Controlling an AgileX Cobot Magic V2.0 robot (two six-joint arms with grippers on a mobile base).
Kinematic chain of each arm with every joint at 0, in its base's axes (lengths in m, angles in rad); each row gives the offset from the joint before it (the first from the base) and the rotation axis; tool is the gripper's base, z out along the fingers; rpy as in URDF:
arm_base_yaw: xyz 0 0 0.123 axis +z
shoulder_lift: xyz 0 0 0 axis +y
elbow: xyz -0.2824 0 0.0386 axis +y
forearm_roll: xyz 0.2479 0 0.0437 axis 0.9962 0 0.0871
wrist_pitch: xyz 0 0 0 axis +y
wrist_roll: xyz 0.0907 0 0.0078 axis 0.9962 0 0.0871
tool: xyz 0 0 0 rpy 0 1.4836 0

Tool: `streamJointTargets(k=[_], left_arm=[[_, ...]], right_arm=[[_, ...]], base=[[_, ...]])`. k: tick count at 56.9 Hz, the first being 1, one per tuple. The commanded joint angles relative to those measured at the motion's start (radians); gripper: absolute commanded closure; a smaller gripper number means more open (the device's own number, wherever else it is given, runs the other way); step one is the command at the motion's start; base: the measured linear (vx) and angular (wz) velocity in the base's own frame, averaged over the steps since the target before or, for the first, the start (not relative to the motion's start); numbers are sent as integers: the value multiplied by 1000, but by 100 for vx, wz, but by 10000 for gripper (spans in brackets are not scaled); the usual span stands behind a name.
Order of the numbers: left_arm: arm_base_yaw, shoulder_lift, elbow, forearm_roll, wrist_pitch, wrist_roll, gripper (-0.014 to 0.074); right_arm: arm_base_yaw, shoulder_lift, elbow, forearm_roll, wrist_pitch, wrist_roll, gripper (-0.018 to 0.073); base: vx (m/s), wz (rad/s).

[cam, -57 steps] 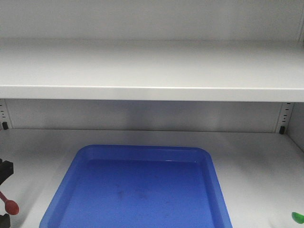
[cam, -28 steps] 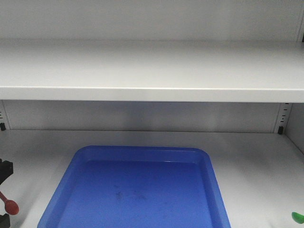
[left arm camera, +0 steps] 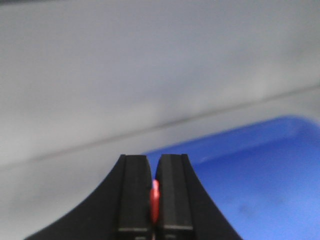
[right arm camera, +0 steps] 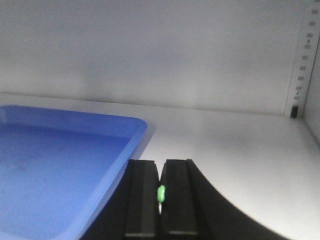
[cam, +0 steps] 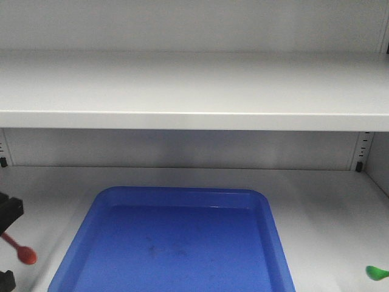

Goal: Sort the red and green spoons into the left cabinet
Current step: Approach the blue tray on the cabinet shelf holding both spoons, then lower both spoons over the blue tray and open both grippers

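The red spoon (cam: 22, 252) shows at the lower left of the front view, its bowl hanging to the left of the blue tray (cam: 121, 201). My left gripper (cam: 6, 243) is shut on its handle; in the left wrist view a red sliver (left arm camera: 155, 200) sits between the black fingers (left arm camera: 134, 195). The green spoon (cam: 377, 272) shows at the lower right edge of the front view. My right gripper (right arm camera: 160, 192) is shut on it; a green sliver (right arm camera: 161, 193) shows between its fingers (right arm camera: 176, 195). The right gripper itself is out of the front view.
A grey cabinet shelf (cam: 194, 118) runs across overhead. The lower shelf floor (cam: 328, 207) holds the tray, with a back wall (cam: 182, 149) behind and a slotted upright (cam: 363, 152) at the right. The tray's corner (right arm camera: 135, 127) lies left of the right gripper.
The red spoon's bowl has moved right and slightly up, closer to the tray. The green spoon has shifted a little left. The left gripper has risen slightly.
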Motion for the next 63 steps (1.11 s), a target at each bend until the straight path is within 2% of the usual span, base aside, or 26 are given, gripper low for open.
streamJointTargets(k=[1, 6, 10, 17, 23, 33, 46, 54, 63], left_arm=[[-7, -5, -30, -29, -169, -12, 601], [-7, 5, -30, -29, -228, -12, 600], [-7, 20, -30, -41, -211, -20, 600], [-7, 63, -30, -57, -203, -112, 600], [-7, 109, -30, -55, -263, -203, 600], [-7, 194, -31, -53, -346, -328, 600], [-7, 280, -94, -41, -399, -452, 600], [-7, 318, -129, 25, -416, -532, 600], [-7, 351, -130, 53, -419, -582, 600]], right_arm=[[-2, 62, -34, 98, -97, -4, 562], [0, 117, -49, 147, -114, -5, 562], [0, 162, -76, 149, -113, -8, 562], [0, 232, -140, 146, -97, -9, 561], [19, 283, -189, 146, -85, -19, 560], [194, 387, -232, 146, -203, -35, 559], [437, 539, -231, 146, -495, -14, 559], [527, 636, -231, 123, -632, 25, 559], [568, 717, -231, 39, -752, 138, 559]], base=[[0, 0], [0, 0], [0, 0], [0, 0], [0, 0], [0, 0], [0, 0], [0, 0], [0, 0]])
